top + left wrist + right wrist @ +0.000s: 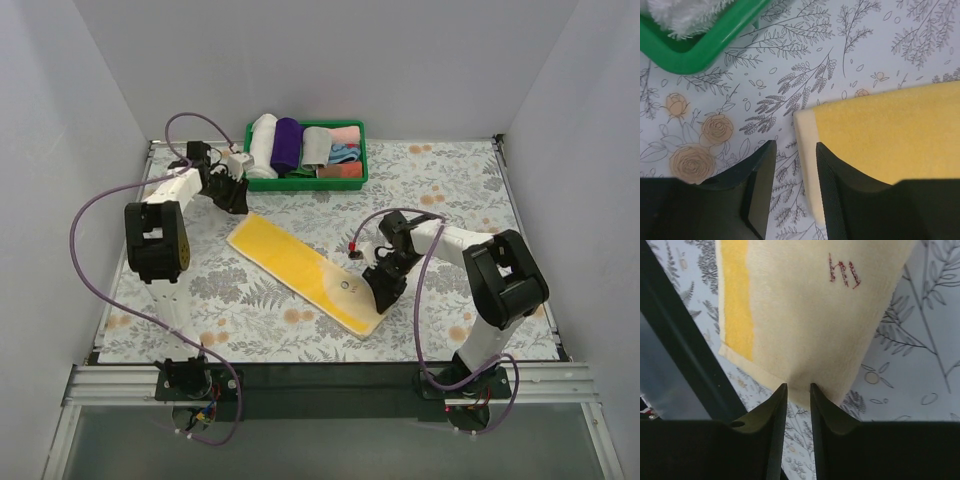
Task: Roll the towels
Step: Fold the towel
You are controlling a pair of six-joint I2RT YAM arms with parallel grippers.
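Counted one yellow towel (290,260) flat on desk (470,180). Counted one green basket (300,184); inside, tallied one white roll (264,140), one purple roll (286,143), one grey towel (316,147), one pink cloth (346,134), one blue cloth (343,154). Counted two pincers: left pincer (238,203), right pincer (382,297).

Bright, even overhead light, soft shadows; wrist-cam fingers (775,440) dark, slightly blurred.

The pale yellow towel (810,315) was seen with its flat near edge just beyond the slightly open, empty jaws of the right gripper (798,386). A brighter yellow band (736,295) was shown along its left side, red stitched marks (842,272) near its far right, and the leaf-printed counter (920,365) beneath.
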